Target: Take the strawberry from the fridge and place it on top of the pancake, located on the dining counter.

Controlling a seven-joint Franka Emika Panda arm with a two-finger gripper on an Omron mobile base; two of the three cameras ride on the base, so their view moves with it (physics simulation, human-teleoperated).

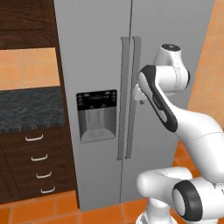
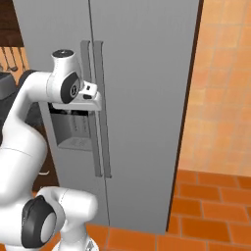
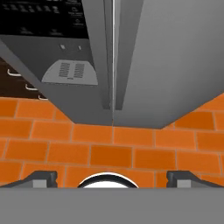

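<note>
fridge point(image 1: 100, 52): both doors closed, strawberry nowhere to be seen | gripper point(image 3: 112, 178): fingers spread wide, holding nothing, close in front of the fridge's door handles point(image 1: 130, 96), pointing down at the floor

The floor point(image 1: 39, 210) is orange tile with paler grout lines. The fridge point(image 1: 100, 52) stands directly on it, both doors shut, its base meeting the tiles. Just to the fridge's left, a dark wood cabinet point(image 1: 30, 166) with four drawers also stands on the floor. The tiles run on to the fridge's right, up to an orange tiled wall point(image 2: 220, 88).
</note>
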